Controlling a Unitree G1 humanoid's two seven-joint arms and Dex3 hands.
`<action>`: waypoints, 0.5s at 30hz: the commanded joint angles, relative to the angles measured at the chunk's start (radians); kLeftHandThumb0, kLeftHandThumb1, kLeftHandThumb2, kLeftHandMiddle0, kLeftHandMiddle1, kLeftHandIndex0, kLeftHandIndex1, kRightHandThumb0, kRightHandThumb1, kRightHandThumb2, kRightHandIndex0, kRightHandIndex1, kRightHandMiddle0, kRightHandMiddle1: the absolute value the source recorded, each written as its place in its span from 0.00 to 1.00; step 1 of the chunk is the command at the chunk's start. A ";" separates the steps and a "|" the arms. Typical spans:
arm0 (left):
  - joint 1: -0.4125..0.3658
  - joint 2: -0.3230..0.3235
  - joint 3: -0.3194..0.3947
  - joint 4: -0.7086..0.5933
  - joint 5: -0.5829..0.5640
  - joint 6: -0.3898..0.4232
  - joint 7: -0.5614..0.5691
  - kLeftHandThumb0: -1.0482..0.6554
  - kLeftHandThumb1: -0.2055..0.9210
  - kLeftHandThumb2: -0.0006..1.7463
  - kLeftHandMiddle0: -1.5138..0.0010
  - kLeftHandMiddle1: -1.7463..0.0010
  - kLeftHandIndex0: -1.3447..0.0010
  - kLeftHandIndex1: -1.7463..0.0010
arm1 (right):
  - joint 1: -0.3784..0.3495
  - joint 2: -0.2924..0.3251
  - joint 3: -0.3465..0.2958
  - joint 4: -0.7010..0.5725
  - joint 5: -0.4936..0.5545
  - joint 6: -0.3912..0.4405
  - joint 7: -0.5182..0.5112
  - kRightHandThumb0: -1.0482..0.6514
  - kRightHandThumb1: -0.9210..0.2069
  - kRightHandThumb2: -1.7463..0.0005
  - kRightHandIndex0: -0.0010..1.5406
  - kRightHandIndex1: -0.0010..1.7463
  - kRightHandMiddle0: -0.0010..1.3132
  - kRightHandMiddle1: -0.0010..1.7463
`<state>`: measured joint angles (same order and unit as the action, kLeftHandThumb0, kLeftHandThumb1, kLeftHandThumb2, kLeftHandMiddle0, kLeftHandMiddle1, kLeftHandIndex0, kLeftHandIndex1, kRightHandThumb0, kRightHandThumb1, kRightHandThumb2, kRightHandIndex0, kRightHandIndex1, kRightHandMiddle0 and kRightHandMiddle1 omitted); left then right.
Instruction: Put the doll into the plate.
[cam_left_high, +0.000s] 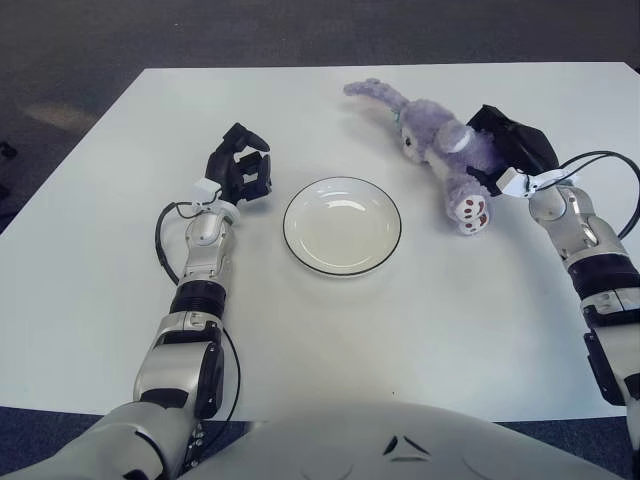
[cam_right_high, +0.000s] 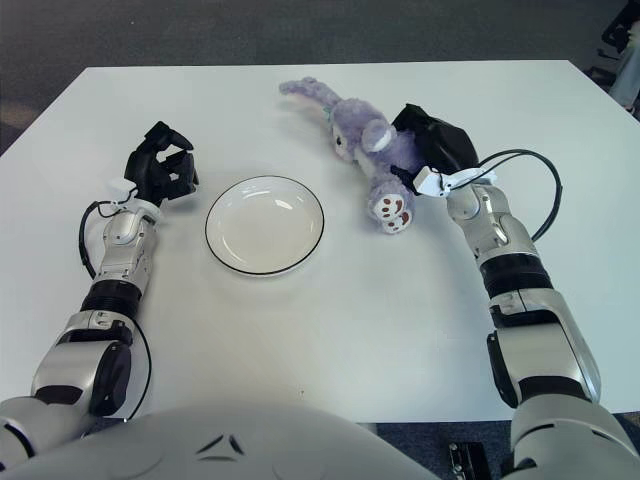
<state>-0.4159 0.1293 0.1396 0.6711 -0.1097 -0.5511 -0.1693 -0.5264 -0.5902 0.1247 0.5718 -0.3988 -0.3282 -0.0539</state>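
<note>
A purple plush doll (cam_left_high: 440, 145) with long ears and a white-soled foot lies right of the white, black-rimmed plate (cam_left_high: 342, 226) at the table's middle. My right hand (cam_left_high: 512, 150) is wrapped around the doll's body from the right, its black fingers closed on the plush. The doll's ears point toward the far left, its foot toward the near side. The plate has nothing in it. My left hand (cam_left_high: 238, 168) shows left of the plate with its fingers curled and nothing in them.
The white table (cam_left_high: 330, 330) spreads wide around the plate, with its far edge just beyond the doll's ears. A black cable (cam_left_high: 610, 170) loops off my right wrist. Dark carpet surrounds the table.
</note>
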 joint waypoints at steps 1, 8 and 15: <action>0.118 -0.043 -0.022 0.073 0.027 -0.013 0.013 0.36 0.60 0.64 0.36 0.00 0.63 0.00 | 0.053 0.068 -0.053 -0.022 0.126 0.137 0.105 0.62 0.72 0.11 0.49 1.00 0.42 1.00; 0.116 -0.040 -0.022 0.074 0.029 -0.014 0.011 0.36 0.60 0.65 0.36 0.00 0.63 0.00 | 0.066 0.138 -0.142 -0.132 0.293 0.364 0.192 0.62 0.71 0.11 0.49 0.99 0.41 1.00; 0.114 -0.037 -0.021 0.078 0.030 -0.013 0.012 0.36 0.60 0.64 0.35 0.00 0.63 0.00 | 0.052 0.191 -0.239 -0.192 0.470 0.577 0.270 0.62 0.70 0.13 0.51 0.95 0.40 1.00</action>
<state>-0.4159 0.1306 0.1391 0.6714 -0.1055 -0.5535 -0.1680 -0.4905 -0.4360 -0.0757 0.3833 -0.0117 0.1386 0.1662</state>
